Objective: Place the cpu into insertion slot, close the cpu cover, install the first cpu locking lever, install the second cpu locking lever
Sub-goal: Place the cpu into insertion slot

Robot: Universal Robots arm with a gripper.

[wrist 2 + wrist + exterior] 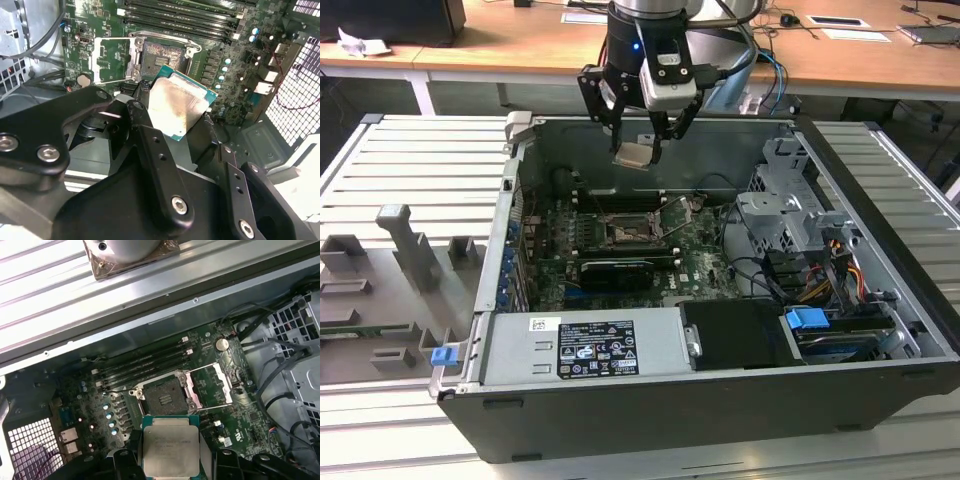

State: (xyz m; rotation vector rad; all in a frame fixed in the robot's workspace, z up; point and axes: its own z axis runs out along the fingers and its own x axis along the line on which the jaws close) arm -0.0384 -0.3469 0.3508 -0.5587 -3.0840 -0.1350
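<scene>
Wooden desks (520,40) run along the back of the room. In front of them an open computer case (650,425) lies on a grey ribbed metal surface (420,170).

The hand (638,148) hangs over the inside of the case. Its fingers are pinched on opposite edges of the cpu (632,156), which is clear of the board and touches nothing but the fingers. In the exterior view the chip looks slightly tilted rather than level.

The insertion slot (625,235) lies at about six o'clock from the hand in the exterior view, well apart from the chip and lower down on the motherboard. The memory slots sit between the two.

In the first wrist view the cpu (170,450) shows its pale metal top with a green rim. The bare insertion slot (163,397) sits just beyond it, uncovered, with its contact field exposed. The chip's edges run nearly parallel to the slot's, though the slot looks turned a little against them, so a small twist seems to separate the two.

The cpu cover (226,384) stands swung open beside the slot, on what appears to be its three o'clock side in the exterior view. It leaves the opening free.

The second wrist view shows the same: cpu (177,107) between the black fingers, slot (160,55) open beyond it.

Placing has not yet been done, and the cover and levers are unfastened. At seven o'clock from the slot, near the case's front edge, sits the grey power supply box (585,345), far from the hand.
</scene>
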